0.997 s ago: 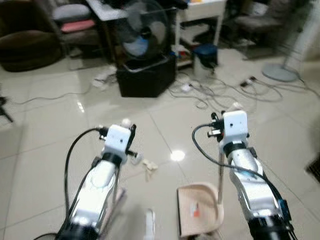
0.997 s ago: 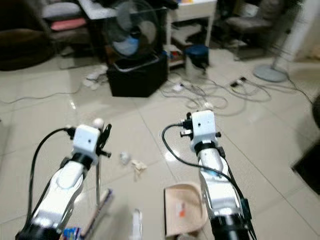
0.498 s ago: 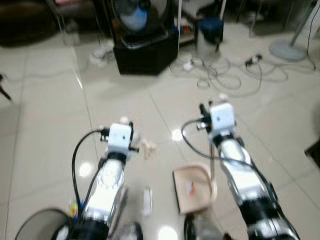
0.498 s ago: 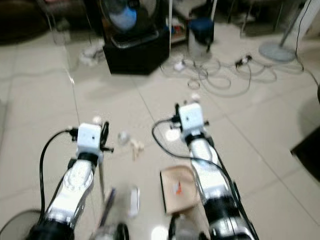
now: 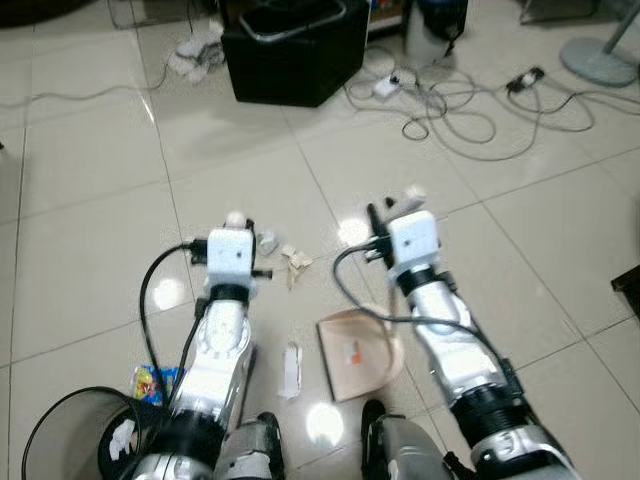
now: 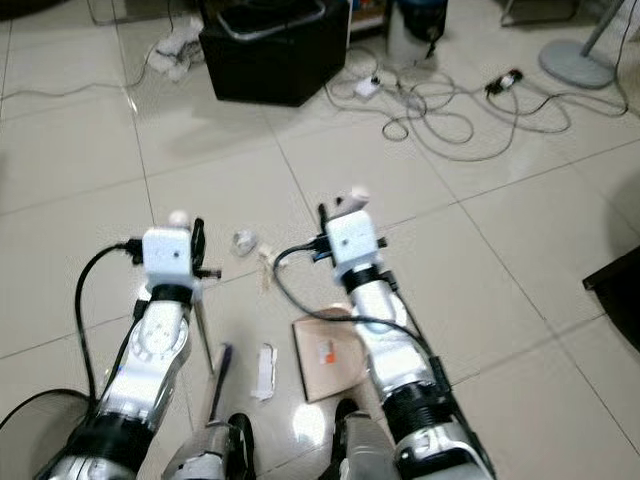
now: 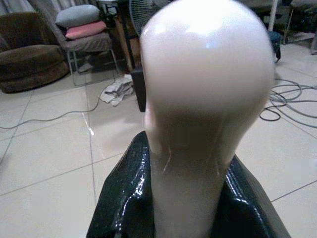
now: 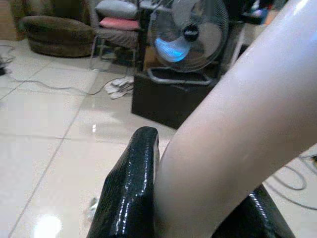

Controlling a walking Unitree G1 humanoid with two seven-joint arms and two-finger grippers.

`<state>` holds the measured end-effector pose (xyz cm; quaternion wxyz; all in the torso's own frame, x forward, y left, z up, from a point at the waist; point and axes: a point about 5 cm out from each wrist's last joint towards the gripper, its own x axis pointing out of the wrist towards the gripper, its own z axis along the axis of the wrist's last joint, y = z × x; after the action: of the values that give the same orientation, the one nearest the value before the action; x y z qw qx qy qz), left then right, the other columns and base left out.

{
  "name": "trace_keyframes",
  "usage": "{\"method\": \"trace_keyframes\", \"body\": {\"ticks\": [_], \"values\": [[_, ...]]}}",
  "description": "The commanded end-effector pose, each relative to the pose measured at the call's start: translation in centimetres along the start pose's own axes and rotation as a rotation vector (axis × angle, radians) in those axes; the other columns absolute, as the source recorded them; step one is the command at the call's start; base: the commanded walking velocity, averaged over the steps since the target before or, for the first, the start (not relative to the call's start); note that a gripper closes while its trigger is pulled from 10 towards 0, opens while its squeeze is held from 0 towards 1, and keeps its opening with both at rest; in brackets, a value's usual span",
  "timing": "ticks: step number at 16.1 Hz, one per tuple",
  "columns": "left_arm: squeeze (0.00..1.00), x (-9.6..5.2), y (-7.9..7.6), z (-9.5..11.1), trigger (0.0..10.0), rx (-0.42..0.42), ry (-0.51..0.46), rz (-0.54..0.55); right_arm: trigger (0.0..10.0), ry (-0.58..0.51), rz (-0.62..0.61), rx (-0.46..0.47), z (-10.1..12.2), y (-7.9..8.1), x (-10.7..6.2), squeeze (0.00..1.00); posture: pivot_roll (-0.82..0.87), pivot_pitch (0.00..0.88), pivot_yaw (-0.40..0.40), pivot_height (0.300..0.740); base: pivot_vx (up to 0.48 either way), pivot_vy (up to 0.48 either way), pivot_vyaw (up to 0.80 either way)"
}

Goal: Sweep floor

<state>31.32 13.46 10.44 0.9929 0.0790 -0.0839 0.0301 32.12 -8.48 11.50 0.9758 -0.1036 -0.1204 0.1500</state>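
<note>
My left gripper point(image 5: 238, 228) is shut on the top of the broom handle point(image 7: 205, 99), a cream knob between its black fingers point(image 7: 124, 198). The thin broom rod point(image 6: 203, 335) runs down to the floor by my left arm. My right gripper point(image 5: 396, 208) is shut on the dustpan's cream handle point(image 8: 237, 124). The beige dustpan point(image 5: 355, 355) lies flat on the tiles beside my right arm. Crumpled paper scraps point(image 5: 296, 262) lie just beyond and between the two grippers. A white wrapper point(image 5: 291, 368) lies left of the dustpan.
A black wire bin point(image 5: 40, 440) with a colourful packet point(image 5: 152, 381) beside it stands at my lower left. Ahead are a black box point(image 5: 295, 45), loose cables point(image 5: 450, 95), a cloth point(image 5: 195, 55) and a fan base point(image 5: 598, 60). My feet point(image 5: 255, 450) show below.
The camera has tipped down and moved forward, so the bin and my feet have come into view. Both grippers stay shut on their handles; the scraps now lie close to the grippers.
</note>
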Motion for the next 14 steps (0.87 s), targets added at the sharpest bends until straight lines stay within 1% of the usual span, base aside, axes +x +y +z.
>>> {"method": "trace_keyframes", "body": {"ticks": [1, 2, 3, 5, 6, 7, 8, 9, 10, 11, 12, 13, 14], "values": [[0.00, -0.1, -0.1, -0.7, 10.0, 0.000, 0.029, 0.020, 10.0, 0.002, 0.014, -0.013, -0.5, 0.8, -0.5, 0.00, -0.07, 0.340, 0.018, 0.740, 0.000, 0.000, 0.00], [0.00, 0.4, -0.3, -0.5, 10.0, -0.004, 0.026, 0.025, 10.0, 0.011, 0.021, -0.023, -1.0, 1.4, -0.7, 0.00, -0.07, 0.340, 0.022, 0.740, 0.000, 0.000, 0.00], [0.00, 0.5, -0.3, -0.4, 10.0, -0.011, 0.024, 0.025, 10.0, 0.013, 0.022, -0.022, -1.1, 1.5, -0.7, 0.00, -0.07, 0.340, 0.022, 0.740, 0.000, 0.000, 0.00], [0.00, 1.1, -0.7, 0.0, 10.0, -0.052, 0.016, 0.026, 10.0, 0.018, 0.023, -0.035, -1.2, 1.9, -0.7, 0.00, -0.06, 0.336, 0.024, 0.740, 0.000, 0.000, 0.00], [0.00, 1.4, -0.8, 0.3, 10.0, -0.088, 0.013, 0.039, 10.0, 0.020, 0.018, -0.037, -1.3, 2.0, -0.5, 0.00, -0.06, 0.332, 0.023, 0.740, 0.000, 0.000, 0.00], [0.00, 1.8, -0.8, 0.8, 10.0, -0.176, 0.010, 0.071, 10.0, 0.022, 0.004, -0.039, -1.3, 2.1, -0.4, 0.00, -0.06, 0.330, 0.020, 0.740, 0.000, 0.000, 0.00], [0.00, 1.9, -0.8, 1.0, 10.0, -0.196, 0.007, 0.075, 10.0, 0.022, 0.002, -0.038, -1.3, 2.1, -0.4, 0.00, -0.06, 0.329, 0.019, 0.740, 0.000, 0.000, 0.00], [0.00, 2.2, -1.1, 1.3, 10.0, -0.257, 0.014, 0.071, 10.0, 0.026, -0.011, -0.025, -1.3, 2.1, -0.3, 0.00, -0.05, 0.326, 0.016, 0.740, 0.000, 0.000, 0.00], [0.00, 2.2, -1.2, 1.5, 10.0, -0.290, 0.018, 0.073, 10.0, 0.026, -0.014, -0.022, -1.3, 2.1, -0.2, 0.00, -0.05, 0.326, 0.018, 0.740, 0.000, 0.000, 0.00], [0.00, 2.3, -1.6, 2.0, 10.0, -0.390, 0.020, 0.076, 10.0, 0.025, -0.016, -0.018, -1.4, 2.2, -0.2, 0.00, -0.05, 0.321, 0.017, 0.740, 0.000, 0.000, 0.00], [0.00, 2.3, -1.8, 2.3, 10.0, -0.425, 0.014, 0.066, 10.0, 0.026, -0.018, -0.015, -1.4, 2.1, -0.3, 0.00, -0.05, 0.316, 0.017, 0.740, 0.000, 0.000, 0.00], [0.00, 2.4, -1.9, 2.4, 10.0, -0.433, 0.013, 0.062, 10.0, 0.026, -0.020, -0.015, -1.4, 2.1, -0.3, 0.00, -0.05, 0.314, 0.017, 0.740, 0.000, 0.000, 0.00], [0.00, 2.5, -2.1, 2.8, 10.0, -0.464, 0.012, 0.047, 10.0, 0.027, -0.022, -0.016, -1.5, 2.0, -0.3, 0.00, -0.05, 0.305, 0.017, 0.740, 0.000, 0.000, 0.00]]}}
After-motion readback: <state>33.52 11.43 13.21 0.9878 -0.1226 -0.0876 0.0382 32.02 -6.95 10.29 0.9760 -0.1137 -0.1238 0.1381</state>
